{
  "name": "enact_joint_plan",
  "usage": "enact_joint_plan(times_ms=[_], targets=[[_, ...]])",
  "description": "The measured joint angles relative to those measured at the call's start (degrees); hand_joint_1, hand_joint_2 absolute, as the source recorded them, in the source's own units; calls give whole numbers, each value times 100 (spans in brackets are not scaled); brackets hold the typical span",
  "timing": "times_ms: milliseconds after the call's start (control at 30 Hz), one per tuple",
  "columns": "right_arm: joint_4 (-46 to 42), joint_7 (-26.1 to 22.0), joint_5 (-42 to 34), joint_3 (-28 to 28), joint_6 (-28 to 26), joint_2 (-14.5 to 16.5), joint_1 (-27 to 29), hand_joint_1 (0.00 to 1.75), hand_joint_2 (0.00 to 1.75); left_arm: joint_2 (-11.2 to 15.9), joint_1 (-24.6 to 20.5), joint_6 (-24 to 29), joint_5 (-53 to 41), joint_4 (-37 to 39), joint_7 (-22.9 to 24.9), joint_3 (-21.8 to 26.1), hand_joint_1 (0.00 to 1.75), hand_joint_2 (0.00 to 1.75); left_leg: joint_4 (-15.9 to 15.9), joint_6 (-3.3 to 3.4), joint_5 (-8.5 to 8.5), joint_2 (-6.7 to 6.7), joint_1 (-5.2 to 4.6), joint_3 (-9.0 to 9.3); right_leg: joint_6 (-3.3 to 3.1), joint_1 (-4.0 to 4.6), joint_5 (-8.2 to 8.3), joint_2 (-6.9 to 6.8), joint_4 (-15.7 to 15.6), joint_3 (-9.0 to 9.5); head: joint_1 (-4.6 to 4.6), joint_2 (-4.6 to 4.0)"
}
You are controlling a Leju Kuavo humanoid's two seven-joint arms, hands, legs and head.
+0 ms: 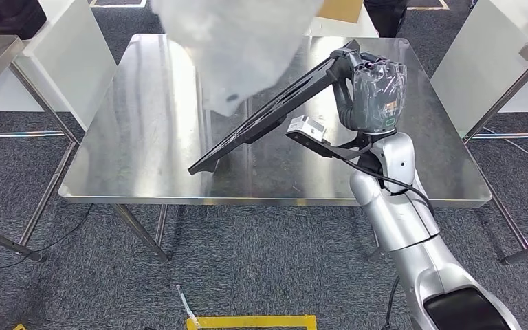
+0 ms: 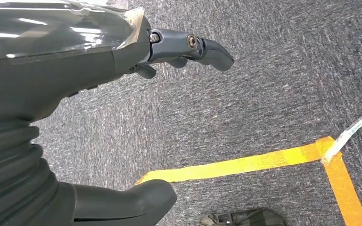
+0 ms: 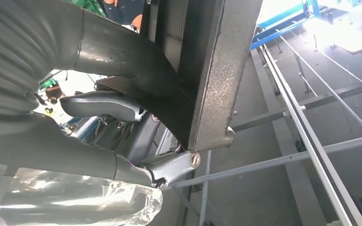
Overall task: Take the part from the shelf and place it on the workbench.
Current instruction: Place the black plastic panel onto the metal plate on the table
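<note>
Head view has the right hand raised over the far right part of the steel surface, its fingers clamped on the upper end of the part, a long flat black frame. From that grip the part slopes down and away toward the middle of the surface, and its low end sits at or just above the steel near the front edge; whether it touches cannot be told. A clear plastic wrap covers the hand, and a pale blurred sheet hangs close in front of the head camera, nearer to it than the part. Right wrist view shows the fingers and thumb closed around the part's speckled black edge, with crumpled plastic below them. Left wrist view shows the left hand hanging over grey carpet, far from the surface, its fingers stretched out, apart from the thumb and holding nothing; yellow tape marks a corner on the floor beneath it.
</note>
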Motion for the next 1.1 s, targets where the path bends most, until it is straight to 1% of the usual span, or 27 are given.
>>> enact_joint_plan(times_ms=[100, 233, 700, 733, 767, 833, 867, 900, 933, 967, 1000, 1033, 1067, 1100], targets=[[-8, 4, 24, 0, 20, -6, 0, 175, 175, -1, 0, -1, 0, 0, 0, -19, 0, 175, 1, 18, 3, 1, -13, -1, 14, -11, 8, 0, -3, -1, 0, 0], [-8, 6, 44, 0, 36, -14, 0, 175, 175, -2, 0, -2, 0, 0, 1, -23, 0, 175, 1, 26, 8, 1, -13, -1, 24, -11, 14, 0, -4, -1, 0, 0], [-8, 47, 139, 2, 61, -65, -1, 175, 175, -2, 1, -8, 15, 0, -18, -28, 0, 175, 0, 32, 12, 3, -8, -1, 26, -6, 15, 1, -3, -1, 0, 0], [-8, 55, 149, 3, 67, -68, -2, 175, 175, -2, 0, -10, 22, 0, -18, -28, 0, 175, 9, 42, 4, 3, -15, -7, 37, -20, 22, 0, -20, 4, 0, 0], [-8, 62, 156, 4, 72, -71, -5, 175, 175, 0, 0, -14, 27, 0, -19, -30, 0, 175, 3, 69, -3, 2, -20, -7, 62, -39, 32, -2, -46, 15, -3, 0], [-14, 69, 169, 2, 80, -79, -14, 175, 175, -1, 2, -23, 30, 0, -18, -37, 0, 175, -96, 145, 20, 3, -7, 58, 116, -60, 46, -2, -96, 41, -4, 0], [-19, 73, 173, 1, 81, -86, -23, 175, 175, -3, 3, -26, 31, 0, -18, -44, 0, 175, -181, 183, 53, 5, 15, 118, 121, -54, 9, 3, -31, 13, -2, 0], [-22, 77, 177, 1, 83, -95, -31, 175, 175, -8, 2, -26, 31, 0, -17, -51, 0, 175, -254, 205, 85, 9, 36, 172, 106, -45, -85, 15, 161, -78, 3, 0], [-24, 81, 177, 1, 83, -106, -32, 175, 175, -14, 1, -26, 31, 0, -17, -58, 0, 175, -295, 217, 105, 11, 53, 203, 83, -46, -227, 28, 485, -241, 7, 0], [-24, 84, 177, 2, 84, -114, -26, 175, 175, -17, -1, -27, 31, 0, -17, -63, 0, 175, -308, 225, 110, 11, 55, 212, 66, -45, -395, 38, 896, -450, 8, 0], [-24, 84, 178, 3, 84, -123, -11, 175, 175, -20, 1, -28, 31, 0, -17, -68, 0, 175, -307, 221, 107, 7, 60, 210, 68, -52, -527, 45, 1283, -656, 8, 0], [-23, 85, 177, 3, 85, -131, 6, 175, 175, -24, 6, -30, 31, 0, -17, -72, 0, 175, -303, 211, 102, 1, 66, 210, 94, -65, -581, 47, 1514, -792, 7, 0], [-23, 85, 178, 4, 85, -137, 18, 175, 175, -26, 10, -31, 31, 0, -17, -76, 0, 175, -295, 191, 93, -9, 79, 211, 145, -84, -536, 47, 1520, -817, 7, 0], [-24, 85, 178, 4, 85, -139, 24, 175, 175, -28, 13, -33, 31, 0, -17, -81, 0, 175, -274, 156, 75, -19, 102, 215, 217, -111, -394, 47, 1263, -706, 7, 0]])
